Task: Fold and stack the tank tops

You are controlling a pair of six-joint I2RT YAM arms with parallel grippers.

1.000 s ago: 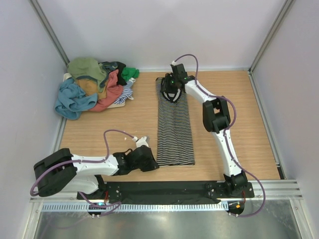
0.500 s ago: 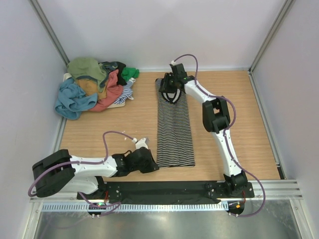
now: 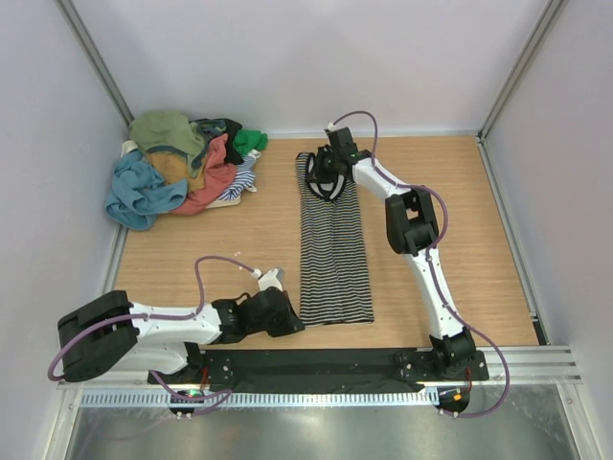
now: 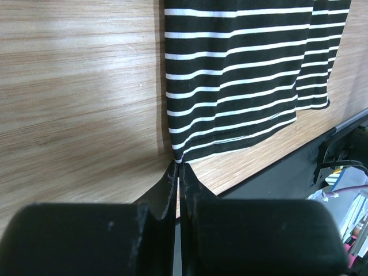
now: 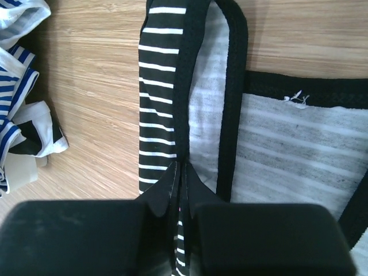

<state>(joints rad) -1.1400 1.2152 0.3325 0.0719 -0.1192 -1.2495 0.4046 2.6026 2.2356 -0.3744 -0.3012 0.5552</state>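
Note:
A black-and-white striped tank top (image 3: 334, 251) lies lengthwise down the middle of the table, its straps at the far end. My left gripper (image 3: 291, 320) is low at the near left hem corner. In the left wrist view the left gripper (image 4: 177, 167) is shut, with that corner of the striped top (image 4: 241, 75) pinched at the tips. My right gripper (image 3: 322, 176) is at the far end. The right wrist view shows the right gripper (image 5: 181, 167) shut on the black-bound strap edge of the striped top (image 5: 161, 92), whose pale inside faces up beside it.
A heap of other tank tops (image 3: 182, 171) in olive, blue, coral, mustard and green sits in the far left corner by the wall. A blue-and-white striped piece (image 5: 17, 115) from it lies just left of the right gripper. The black base rail (image 3: 326, 364) runs along the near edge.
My right jaws have closed onto the strap edge, and the far end of the striped top has shifted slightly left. The left gripper stays shut at the hem corner.

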